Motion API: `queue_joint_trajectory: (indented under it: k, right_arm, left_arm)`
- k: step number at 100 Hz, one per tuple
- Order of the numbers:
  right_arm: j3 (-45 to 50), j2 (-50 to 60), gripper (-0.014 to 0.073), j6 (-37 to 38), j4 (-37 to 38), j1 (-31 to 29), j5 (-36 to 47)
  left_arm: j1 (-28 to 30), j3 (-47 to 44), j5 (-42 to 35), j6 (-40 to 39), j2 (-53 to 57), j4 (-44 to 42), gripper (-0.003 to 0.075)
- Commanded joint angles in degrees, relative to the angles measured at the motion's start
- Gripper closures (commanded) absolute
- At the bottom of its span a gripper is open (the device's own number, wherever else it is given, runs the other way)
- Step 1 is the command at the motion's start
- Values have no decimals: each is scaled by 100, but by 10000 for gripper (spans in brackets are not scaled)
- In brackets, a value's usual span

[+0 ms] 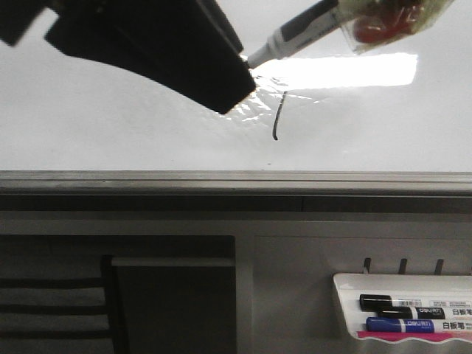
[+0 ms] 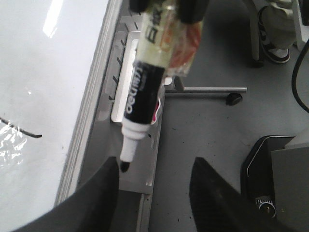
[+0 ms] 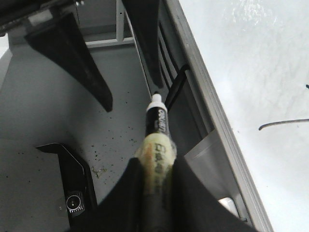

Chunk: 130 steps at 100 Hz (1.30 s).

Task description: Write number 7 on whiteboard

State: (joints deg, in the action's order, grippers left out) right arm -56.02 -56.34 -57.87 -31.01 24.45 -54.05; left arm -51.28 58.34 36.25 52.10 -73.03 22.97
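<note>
A whiteboard (image 1: 110,118) fills the upper part of the front view, glossy white, with a grey rail (image 1: 236,181) along its lower edge and a bright rectangular glare near the top. On it, just under the glare and beside a wrinkled shiny patch, is a thin dark curved downstroke (image 1: 278,118) of the 7; a top bar cannot be made out through the shine. A marker (image 1: 295,35) comes in from the upper right, its pale tip pointing down and left, close above the stroke's upper end. The right gripper (image 3: 155,166) has its two dark fingers pressed against the marker's taped barrel, holding it. The left gripper (image 2: 157,166) hangs with its fingers spread wide and nothing between them; it shows as a large dark shape at the upper left of the front view. Below the rail, at lower right, a small white tray (image 1: 346,310) holds two black markers and a blue marker.
</note>
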Motion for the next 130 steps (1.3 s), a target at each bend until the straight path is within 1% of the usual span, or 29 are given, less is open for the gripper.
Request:
queue_joint_trajectory:
  k: [1,5,13,24,29,43,69,76,91,100,114,130]
  right_arm:
    - [-199,89,647,-86,-151,6,149]
    - [-199,89,647,-140,-151,6,136]
    - [-199,89,647,-542,-151,15,62]
    - [-199,89,647,-640,-151,51,19]
    - [-186,89,647,-796,-172,50,-3]
    - [-186,89,647,-804,-172,53,-3]
    - [-186,89,647,-804,-172,53,-114]
    - [-186,89,647,-804,-172,53,-139]
    - [-186,89,647,-804,-187,53,-127]
    - [-186,89,647,-804,-221,53,-223]
    - [-186,89,647,-804,-268,53,-232]
    - [-186,89,647,-804,-268,53,-298]
  left_arm:
    - [-130,221,-509,10,27,151,384]
    - [-154,221,-633,13,-20,151,384]
    - [-154,236,-772,24,-73,151,384]
    - [-207,274,-800,34,-122,151,384]
    - [-278,274,-838,58,-122,151,384]
    - [-416,274,-981,164,-122,151,384]
    - [-413,274,-1035,164,-135,151,391]
    - [-413,274,-1035,164,-135,151,422]
    - [-413,274,-1035,164,-135,151,548]
    - [-413,274,-1035,164,-135,151,607]
    - [-413,274,-1035,164,-135,151,671]
    - [-413,274,-1035,164,-135,151,716]
